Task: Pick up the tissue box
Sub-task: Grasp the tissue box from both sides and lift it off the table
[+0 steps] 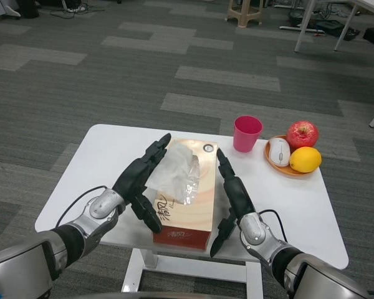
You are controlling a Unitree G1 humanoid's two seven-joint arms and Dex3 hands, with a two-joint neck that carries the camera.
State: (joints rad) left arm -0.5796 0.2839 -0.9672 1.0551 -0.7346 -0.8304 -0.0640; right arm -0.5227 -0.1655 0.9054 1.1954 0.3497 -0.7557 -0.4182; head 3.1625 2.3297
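Observation:
The tissue box (193,205) is a long orange and cream carton with a white tissue (174,174) sticking out of its top, lying lengthwise in the middle of the white table (100,156). My left hand (140,180) presses flat against the box's left side, fingers stretched forward. My right hand (232,193) lies along the box's right side, fingers extended, thumb hanging below near the table's front. The box is clamped between both palms. Whether it is lifted off the table I cannot tell.
A pink cup (247,133) stands behind the box to the right. Farther right, an orange dish (280,167) holds a white computer mouse (278,151), a red apple (302,134) and a yellow lemon (305,159). Grey carpet surrounds the table.

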